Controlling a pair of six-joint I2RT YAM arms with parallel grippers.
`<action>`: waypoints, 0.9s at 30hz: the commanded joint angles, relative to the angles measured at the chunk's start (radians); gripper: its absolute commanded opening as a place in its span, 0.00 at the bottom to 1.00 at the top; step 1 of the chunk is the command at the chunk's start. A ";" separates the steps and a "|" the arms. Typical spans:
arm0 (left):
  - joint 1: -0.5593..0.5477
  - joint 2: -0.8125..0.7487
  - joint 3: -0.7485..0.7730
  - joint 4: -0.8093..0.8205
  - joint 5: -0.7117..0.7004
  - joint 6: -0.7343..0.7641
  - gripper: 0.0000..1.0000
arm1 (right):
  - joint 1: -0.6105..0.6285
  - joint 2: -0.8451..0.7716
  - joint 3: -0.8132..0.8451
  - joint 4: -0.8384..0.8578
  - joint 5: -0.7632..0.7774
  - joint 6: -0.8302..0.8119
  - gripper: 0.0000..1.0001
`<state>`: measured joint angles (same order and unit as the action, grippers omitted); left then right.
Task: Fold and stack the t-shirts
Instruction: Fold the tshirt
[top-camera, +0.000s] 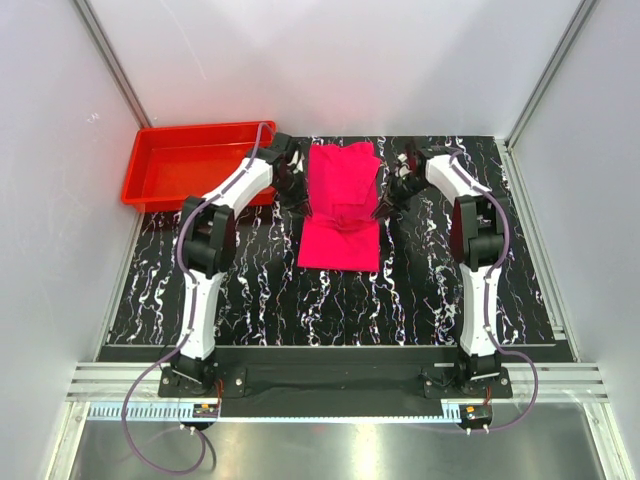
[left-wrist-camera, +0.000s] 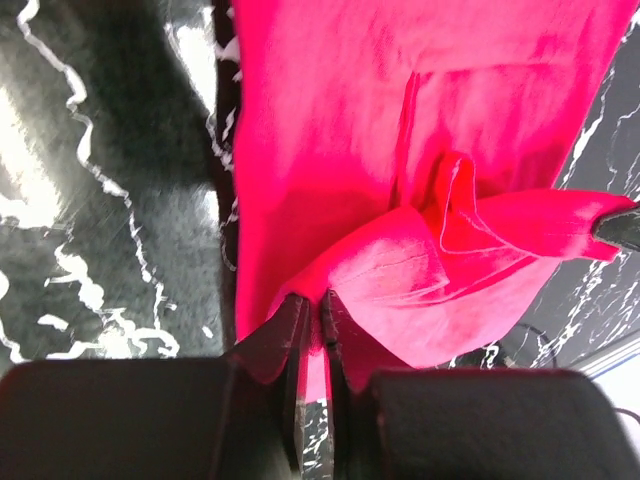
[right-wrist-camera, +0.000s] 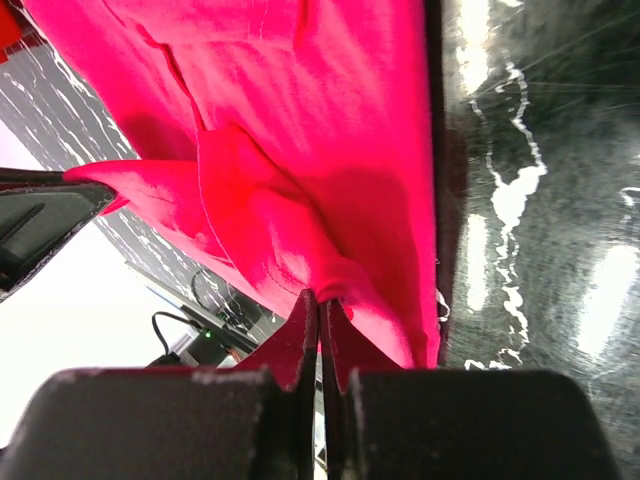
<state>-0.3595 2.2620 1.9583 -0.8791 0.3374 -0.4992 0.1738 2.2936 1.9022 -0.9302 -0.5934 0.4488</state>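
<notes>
I see the shirt lying mid-table between the two arms, flat at the near end and bunched into a raised fold across its middle. The left end effector is clamped on that fold at the shirt's left edge, with cloth showing between its near-touching fingers. The right end effector is clenched on the right edge. The tray sits far left, apart from the shirt.

Magenta t-shirt, red tray, black-and-white marbled table
</notes>
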 joint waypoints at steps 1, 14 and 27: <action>0.010 0.021 0.079 0.049 0.046 0.002 0.13 | -0.019 0.009 0.052 -0.007 0.021 -0.006 0.01; 0.067 -0.015 0.214 0.008 -0.127 0.002 0.55 | -0.066 0.327 0.603 -0.052 -0.007 0.018 0.64; 0.048 -0.435 -0.467 0.219 0.060 0.122 0.68 | -0.042 -0.207 -0.118 0.089 0.034 0.015 0.66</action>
<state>-0.3000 1.8786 1.6203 -0.7521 0.2878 -0.4210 0.1146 2.2498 1.9137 -0.9077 -0.5190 0.4713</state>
